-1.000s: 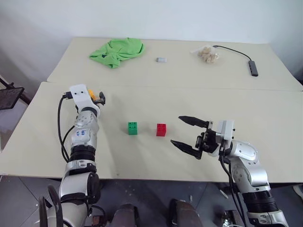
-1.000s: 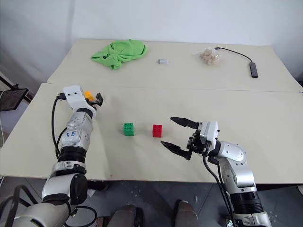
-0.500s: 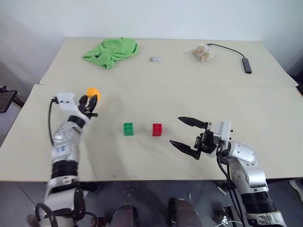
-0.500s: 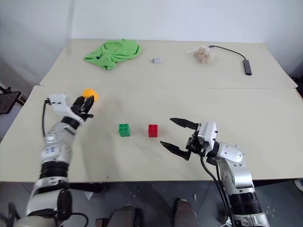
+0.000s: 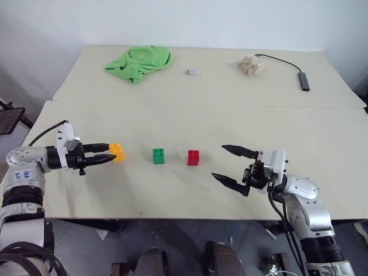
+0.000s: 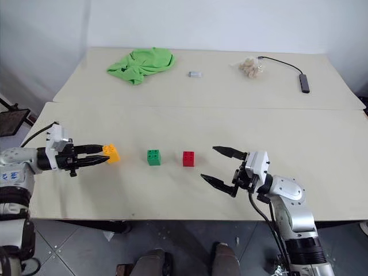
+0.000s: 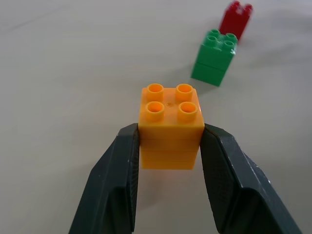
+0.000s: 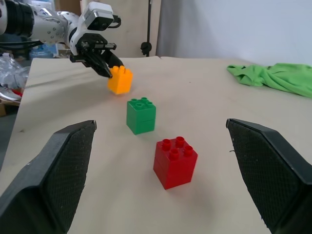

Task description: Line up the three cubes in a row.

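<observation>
Swinging low now after hovering farther back: left gripper (image 5: pixel 107 156) clamping the orange-yellow cube (image 5: pixel 117 152), just above the table (image 5: pixel 172 190), left of the green cube (image 5: pixel 158 156) and red cube (image 5: pixel 194 157), roughly in line. Idling beyond those, right gripper (image 5: pixel 234 167) spread wide, empty.

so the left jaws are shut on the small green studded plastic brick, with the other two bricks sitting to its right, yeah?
Not quite: the left gripper is shut on the small orange-yellow studded plastic brick, not the green one. The left wrist view shows it. The green studded brick and red studded brick sit to its right.
</observation>
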Robot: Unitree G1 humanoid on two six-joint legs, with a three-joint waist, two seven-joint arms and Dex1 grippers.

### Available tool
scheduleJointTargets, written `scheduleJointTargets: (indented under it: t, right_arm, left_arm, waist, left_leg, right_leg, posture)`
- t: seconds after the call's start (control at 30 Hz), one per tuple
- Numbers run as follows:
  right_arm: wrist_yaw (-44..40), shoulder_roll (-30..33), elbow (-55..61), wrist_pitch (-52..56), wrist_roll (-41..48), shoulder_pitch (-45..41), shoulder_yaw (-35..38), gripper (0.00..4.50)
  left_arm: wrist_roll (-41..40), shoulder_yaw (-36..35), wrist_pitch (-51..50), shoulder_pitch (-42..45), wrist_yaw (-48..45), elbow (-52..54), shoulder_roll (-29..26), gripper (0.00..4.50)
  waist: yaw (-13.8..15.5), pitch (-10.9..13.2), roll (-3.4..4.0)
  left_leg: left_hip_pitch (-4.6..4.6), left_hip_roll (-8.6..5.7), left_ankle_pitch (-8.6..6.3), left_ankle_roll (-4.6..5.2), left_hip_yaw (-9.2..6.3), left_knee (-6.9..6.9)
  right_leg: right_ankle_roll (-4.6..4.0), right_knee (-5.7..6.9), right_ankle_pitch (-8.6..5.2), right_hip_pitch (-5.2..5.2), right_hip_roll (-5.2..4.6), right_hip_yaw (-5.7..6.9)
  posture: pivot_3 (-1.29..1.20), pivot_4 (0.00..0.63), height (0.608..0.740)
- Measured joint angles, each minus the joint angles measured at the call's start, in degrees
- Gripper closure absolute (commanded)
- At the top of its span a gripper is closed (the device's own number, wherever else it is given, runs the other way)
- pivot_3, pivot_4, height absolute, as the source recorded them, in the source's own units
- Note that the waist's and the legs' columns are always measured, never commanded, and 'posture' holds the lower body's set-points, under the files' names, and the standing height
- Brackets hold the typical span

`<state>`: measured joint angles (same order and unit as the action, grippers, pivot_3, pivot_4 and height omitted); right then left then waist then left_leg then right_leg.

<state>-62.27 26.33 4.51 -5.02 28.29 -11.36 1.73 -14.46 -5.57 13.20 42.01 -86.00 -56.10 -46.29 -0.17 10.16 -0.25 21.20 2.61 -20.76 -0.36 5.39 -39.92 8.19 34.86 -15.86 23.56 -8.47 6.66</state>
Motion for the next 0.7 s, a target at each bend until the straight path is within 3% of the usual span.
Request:
scheduleJointTargets:
  t: [0.3,0.57,0.7]
  right_arm:
    - [-0.3,2.3,0.7,0.4,0.1,0.9,1.0,0.0]
    - [-3.3,5.3,1.1,3.8,1.4,0.0,0.9,0.0]
    - [-7.8,13.8,0.9,10.4,3.4,-4.0,1.5,0.0]
  left_arm:
    - [3.4,2.5,8.3,5.7,0.0,-7.8,3.4,3.03]
    - [4.2,3.9,1.3,6.1,0.0,-7.4,2.4,0.66]
    - [-1.8,1.0,-8.3,1.0,0.0,3.6,-4.1,0.66]
  waist:
    - [0.1,0.0,0.0]
    - [-0.1,0.0,-0.04]
    - [-0.9,0.1,-0.1]
  left_leg:
    - [0.01,0.0,-0.01,0.03,0.02,-0.06]
    - [0.05,0.0,-0.02,0.04,0.02,-0.05]
    - [0.05,0.06,-0.03,0.04,0.04,-0.03]
  right_leg:
    - [0.01,0.04,0.0,0.01,-0.02,-0.02]
    - [0.01,0.07,0.0,0.07,-0.02,-0.03]
    - [0.01,0.12,0.0,0.13,-0.02,-0.06]
  posture:
    - [0.0,0.15,0.74]
    - [0.0,0.15,0.74]
    - [0.0,0.15,0.74]
